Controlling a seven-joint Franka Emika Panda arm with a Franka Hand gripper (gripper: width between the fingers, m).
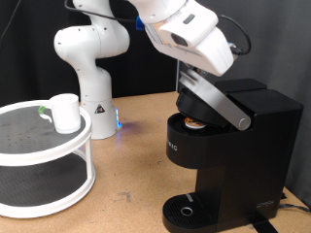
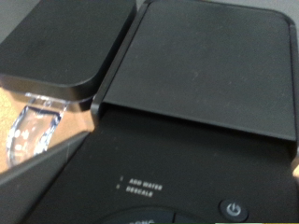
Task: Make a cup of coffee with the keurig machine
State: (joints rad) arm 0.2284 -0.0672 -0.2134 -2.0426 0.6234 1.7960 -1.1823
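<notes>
The keurig machine stands at the exterior view's right. Its silver-grey lid handle is raised, so the pod chamber is open. A small pod with a tan top sits in the chamber. The round drip tray below holds nothing. The white mug stands on the top tier of a round white shelf at the exterior view's left. My gripper is right over the raised lid handle, and its fingertips are hidden. The wrist view shows the machine's black top and power button, but no fingers.
The two-tier white round shelf fills the exterior view's left. The arm's white base stands behind it on the wooden table. The machine's clear water tank shows in the wrist view.
</notes>
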